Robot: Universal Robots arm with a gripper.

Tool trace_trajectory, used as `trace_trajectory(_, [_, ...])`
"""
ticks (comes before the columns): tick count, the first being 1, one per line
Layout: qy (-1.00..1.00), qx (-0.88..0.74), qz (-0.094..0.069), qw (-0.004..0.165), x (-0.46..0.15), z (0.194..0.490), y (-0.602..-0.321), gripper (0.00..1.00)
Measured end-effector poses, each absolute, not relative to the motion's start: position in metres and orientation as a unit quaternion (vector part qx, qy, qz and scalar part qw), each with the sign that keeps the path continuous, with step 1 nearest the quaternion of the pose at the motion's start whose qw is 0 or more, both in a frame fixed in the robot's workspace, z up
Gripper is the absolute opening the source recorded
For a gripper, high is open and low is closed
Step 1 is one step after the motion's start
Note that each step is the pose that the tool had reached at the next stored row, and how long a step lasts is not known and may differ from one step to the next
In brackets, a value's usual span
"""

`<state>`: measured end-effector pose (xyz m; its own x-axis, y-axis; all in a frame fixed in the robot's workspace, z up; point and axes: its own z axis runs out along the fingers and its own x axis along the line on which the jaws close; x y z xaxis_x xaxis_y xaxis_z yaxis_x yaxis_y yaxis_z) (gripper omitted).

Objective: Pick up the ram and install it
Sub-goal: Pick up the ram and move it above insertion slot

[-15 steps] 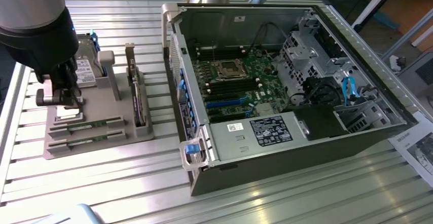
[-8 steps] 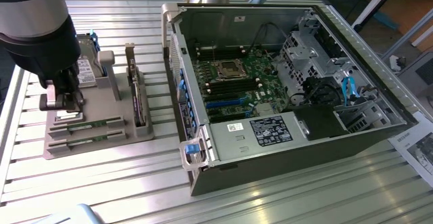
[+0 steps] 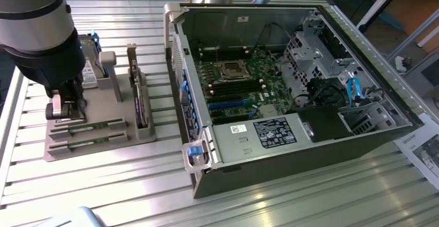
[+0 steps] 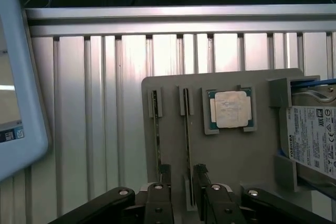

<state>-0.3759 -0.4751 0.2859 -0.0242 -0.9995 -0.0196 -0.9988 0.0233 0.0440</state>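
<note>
Two ram sticks stand on edge in slots of a grey holder (image 3: 103, 109) at the exterior view's left. The ram stick (image 3: 88, 126) closer to my gripper (image 3: 65, 111) shows edge-on as a thin dark line (image 4: 187, 145) in the wrist view. The other stick (image 4: 155, 135) runs parallel beside it (image 3: 88, 144). My gripper (image 4: 182, 177) hovers over one end of the holder (image 4: 231, 156). Its two black fingers (image 4: 164, 174) stand apart on either side of the closer stick's end without touching it. It is open and holds nothing.
A square silver processor (image 4: 231, 108) and a hard drive (image 4: 312, 140) sit in the same holder, along with a dark expansion card (image 3: 137, 96). The open computer case (image 3: 384, 98) with its motherboard (image 3: 237, 86) lies at the exterior view's right. A white-blue device (image 4: 16, 93) rests on the slatted table (image 3: 103, 186).
</note>
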Motion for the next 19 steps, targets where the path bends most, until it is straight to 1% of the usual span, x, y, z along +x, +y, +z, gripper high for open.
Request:
trace_trajectory(12, [-0.715, 0.698, -0.023, 0.008, -0.376, 0.267, -0.477, 0.31])
trace_trajectory(19, [-0.715, 0.698, -0.023, 0.008, -0.376, 0.264, -0.477, 0.31])
